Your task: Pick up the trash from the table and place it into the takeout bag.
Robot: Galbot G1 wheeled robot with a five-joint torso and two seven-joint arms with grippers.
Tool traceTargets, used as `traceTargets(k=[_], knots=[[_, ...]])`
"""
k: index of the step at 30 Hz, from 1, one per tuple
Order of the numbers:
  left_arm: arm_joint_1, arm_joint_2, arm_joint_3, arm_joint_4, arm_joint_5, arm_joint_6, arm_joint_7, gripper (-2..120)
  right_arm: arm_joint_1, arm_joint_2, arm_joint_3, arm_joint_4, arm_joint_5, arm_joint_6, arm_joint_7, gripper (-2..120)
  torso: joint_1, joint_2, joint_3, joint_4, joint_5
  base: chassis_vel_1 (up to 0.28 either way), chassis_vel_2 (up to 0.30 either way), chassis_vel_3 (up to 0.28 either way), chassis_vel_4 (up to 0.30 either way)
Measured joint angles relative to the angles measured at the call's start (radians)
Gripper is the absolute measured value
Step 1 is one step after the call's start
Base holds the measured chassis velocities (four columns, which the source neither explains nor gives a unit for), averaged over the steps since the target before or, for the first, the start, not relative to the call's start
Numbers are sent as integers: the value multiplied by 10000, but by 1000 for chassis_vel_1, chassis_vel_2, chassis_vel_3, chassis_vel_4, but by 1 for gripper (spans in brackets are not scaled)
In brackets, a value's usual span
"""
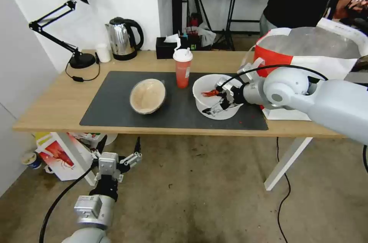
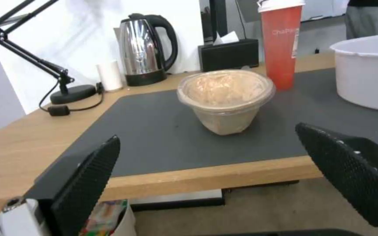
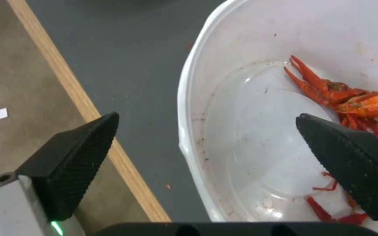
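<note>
On the table [image 1: 57, 101], a white round bowl [image 1: 203, 84] with red crayfish shells [image 3: 351, 101] stands on the dark mat [image 1: 111, 101]. My right gripper [image 1: 216, 99] is open across the bowl's near rim [image 3: 184, 131], one finger inside, one outside. A red cup [image 1: 183, 67] with a white lid stands behind the bowls. Left of the white bowl lies a beige bowl [image 1: 147, 96], which faces my left gripper [image 2: 206, 136]. That left gripper [image 1: 119, 144] is open, low in front of the table edge. At the table's right end stands the red-and-white takeout bag [image 1: 306, 51], mouth open.
A steel kettle [image 1: 122, 38], a black tissue box [image 1: 168, 47], a small white cup [image 1: 102, 52] and a black desk lamp [image 1: 73, 20] line the back of the table. A smaller bag with a crayfish picture [image 1: 57, 156] sits on the floor under the left end.
</note>
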Motion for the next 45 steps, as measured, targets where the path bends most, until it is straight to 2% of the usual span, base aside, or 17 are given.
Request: traceTargets(k=[14,45], knots=[[0,0,0,0,0,0,0,100,20,249,-230,-135,-84,-2,31,100,0,0,0,0,0,0,0,0,0],[0,0,0,0,0,0,0,100,-531,60,73,-673,-106,-2,9,100,0,0,0,0,1,0,0,0,0]])
